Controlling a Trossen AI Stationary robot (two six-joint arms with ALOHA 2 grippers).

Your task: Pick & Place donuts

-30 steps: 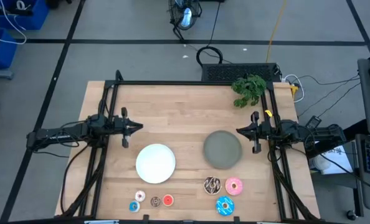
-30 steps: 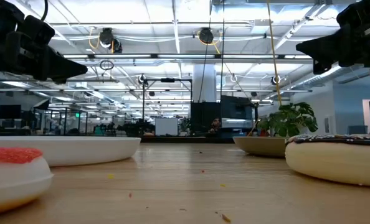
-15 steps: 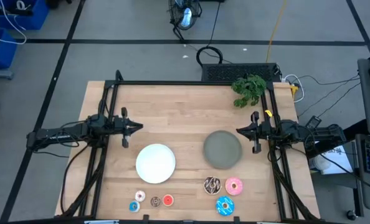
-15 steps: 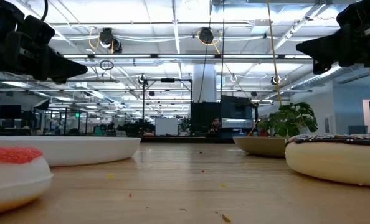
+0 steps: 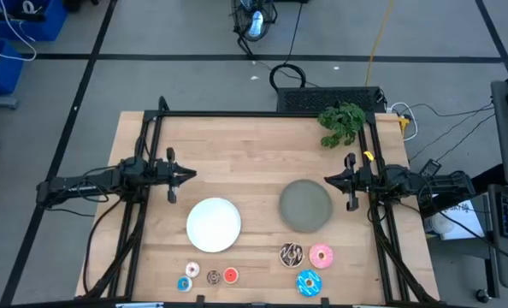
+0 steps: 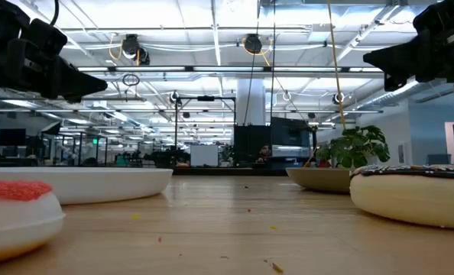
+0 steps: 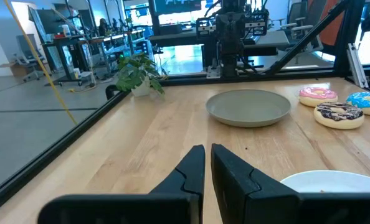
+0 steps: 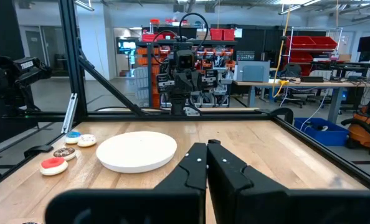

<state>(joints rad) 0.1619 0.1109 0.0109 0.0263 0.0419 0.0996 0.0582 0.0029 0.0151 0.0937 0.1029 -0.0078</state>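
Note:
Seven toy donuts lie flat on the wood along the table's near edge. The tiny white, blue (image 5: 186, 284), brown (image 5: 213, 276) and red (image 5: 230, 275) ones sit in front of the round white plate (image 5: 214, 225). The chocolate drizzled (image 5: 291, 254), pink (image 5: 321, 255) and blue-sprinkled (image 5: 309, 281) ones sit in front of the round grey plate (image 5: 305, 205). My left gripper (image 5: 190, 175) hovers shut at the table's left side, above and beyond the white plate. My right gripper (image 5: 327, 180) hovers shut at the right side, beside the grey plate's far edge. Both point toward the table's middle.
A small potted plant (image 5: 341, 122) stands at the far right corner. Black frame rails (image 5: 262, 114) run along the far edge and both sides. Bare wood (image 5: 245, 154) lies between the grippers and beyond the plates. Both plates have nothing on them.

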